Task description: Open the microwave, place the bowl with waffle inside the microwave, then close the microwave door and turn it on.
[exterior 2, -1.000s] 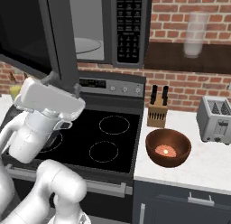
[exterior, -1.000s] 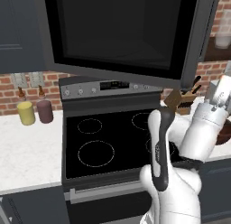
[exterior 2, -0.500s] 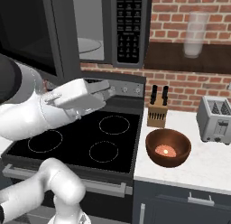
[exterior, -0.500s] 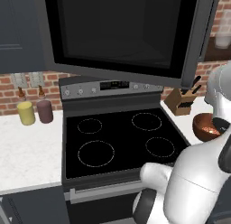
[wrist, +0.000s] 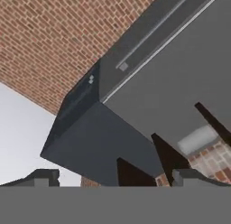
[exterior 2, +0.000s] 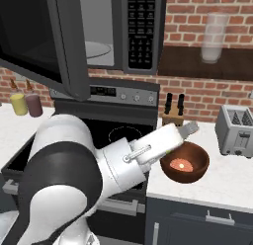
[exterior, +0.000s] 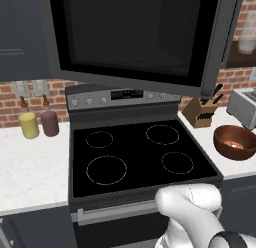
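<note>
Two fingertips (wrist: 45, 177) at the foot of the hand view, set wide apart: jaws open and empty, with brick wall (wrist: 54, 42) and the dark underside of a shelf (wrist: 135, 105) in the gap between them.

Right base view:
- Microwave (exterior 2: 99, 17) above the stove (exterior 2: 123, 133), cavity exposed, glass turntable (exterior 2: 96, 49) inside, keypad (exterior 2: 141, 29) on its right.
- Door (exterior 2: 34, 36) swung out to the left, window facing away from the cavity.
- Bowl (exterior 2: 190, 165) upright on the counter (exterior 2: 232, 177), just right of the stove and in front of the knife block (exterior 2: 173, 113).
- Waffle (exterior 2: 180, 165) as one round orange piece at the bowl's bottom.
- Hand stretched from the left across the bowl's near-left rim, jaws reaching up and to the right, above the rim's upper-left edge and in front of the knife block.
- Bowl below and to the right of the jaws, not between them; contact with the rim not discernible.
- Toaster (exterior 2: 237, 133) to the right of the bowl, apart from it.
- Glass (exterior 2: 212, 36) on the shelf above.

Left base view:
- Door (exterior: 135, 32) across the top of the picture.
- Bowl (exterior: 235, 142) at the right edge of the counter, waffle (exterior: 234, 143) inside.
- Yellow jar (exterior: 29, 125) and maroon jar (exterior: 49, 123) side by side on the counter left of the stove, by the wall.
</note>
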